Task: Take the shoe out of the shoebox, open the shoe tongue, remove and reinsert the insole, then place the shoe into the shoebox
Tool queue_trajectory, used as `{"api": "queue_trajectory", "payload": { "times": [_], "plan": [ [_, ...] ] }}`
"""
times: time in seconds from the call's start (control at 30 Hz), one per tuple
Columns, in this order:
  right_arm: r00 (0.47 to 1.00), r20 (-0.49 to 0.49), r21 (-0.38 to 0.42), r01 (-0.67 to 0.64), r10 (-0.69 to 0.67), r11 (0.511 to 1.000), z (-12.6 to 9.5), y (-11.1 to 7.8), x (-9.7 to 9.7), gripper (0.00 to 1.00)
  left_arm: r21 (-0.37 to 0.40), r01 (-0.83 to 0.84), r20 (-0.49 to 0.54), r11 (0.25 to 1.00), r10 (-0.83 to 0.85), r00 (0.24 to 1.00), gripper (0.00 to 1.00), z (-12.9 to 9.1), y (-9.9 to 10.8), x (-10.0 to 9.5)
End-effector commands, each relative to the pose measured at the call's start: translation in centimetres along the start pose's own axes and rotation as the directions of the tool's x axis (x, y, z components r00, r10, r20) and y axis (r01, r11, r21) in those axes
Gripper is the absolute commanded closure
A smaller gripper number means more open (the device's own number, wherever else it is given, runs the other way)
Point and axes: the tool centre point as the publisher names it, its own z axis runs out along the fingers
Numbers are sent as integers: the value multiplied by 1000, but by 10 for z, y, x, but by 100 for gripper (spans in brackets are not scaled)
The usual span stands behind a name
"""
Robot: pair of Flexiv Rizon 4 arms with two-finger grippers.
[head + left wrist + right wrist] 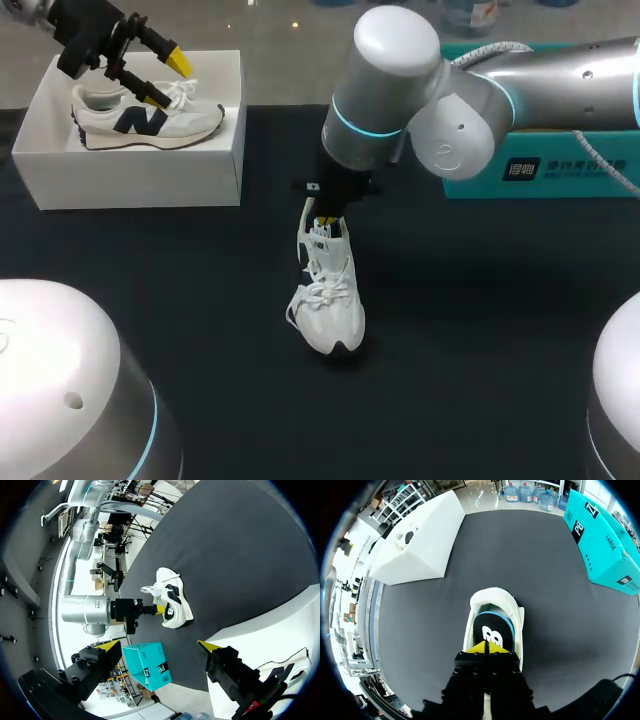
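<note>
A white shoe (330,290) stands on the black table, toe toward me, seen also in the left wrist view as the white shoe (172,597). My right gripper (325,222) is at the top of its tongue. In the right wrist view that right gripper (486,647) is shut, its yellow tips at the tongue, above the black insole (492,630) inside the shoe (492,602). I cannot tell whether it pinches the tongue. A second shoe (145,118) lies in the white shoebox (130,175) at the back left. My left gripper (167,80) hangs open just above it, as the left wrist view's own gripper (157,646) also shows.
A teal box (560,170) sits at the back right behind my right arm (470,90), also seen as the teal box (605,540). The shoebox's side (420,540) stands beyond the shoe. Black table (480,330) stretches to the front and right.
</note>
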Motion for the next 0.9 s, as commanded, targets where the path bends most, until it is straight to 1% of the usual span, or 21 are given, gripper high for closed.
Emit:
{"api": "queue_trajectory", "payload": {
  "times": [0.03, 0.17, 0.37, 0.57, 0.67, 0.8, 0.9],
  "plan": [
    [999, -36, 47, -1, 3, 999, 20, -1, -1, 100, 2, -1, -2, 1000, 1, 1000, 0, -1, 0, 0],
    [999, -32, 82, -9, 12, 997, 33, -6, -5, 100, 2, -1, -2, 1000, 1, 1000, 0, -1, 0, 0],
    [1000, -15, 134, -16, 18, 991, 56, -8, -11, 100, 2, -1, -2, 1000, 1, 1000, 0, -1, 0, 0],
    [1000, -14, 158, -18, 20, 987, 63, -10, -12, 100, 2, -1, -2, 1000, 1, 1000, 0, -1, 0, 0],
    [1000, 3, 157, -15, 15, 988, 62, -10, -11, 100, 2, -1, -2, 1000, 1, 1000, 0, -1, 0, 0],
    [999, 35, 119, -13, 9, 993, 40, -6, -9, 100, 2, -1, -2, 1000, 1, 1000, 0, -1, 0, 0],
    [998, 64, 101, 1, -8, 995, 33, -3, -8, 100, 2, -1, -2, 1000, 1, 1000, 0, -1, 0, 0]
  ]
}}
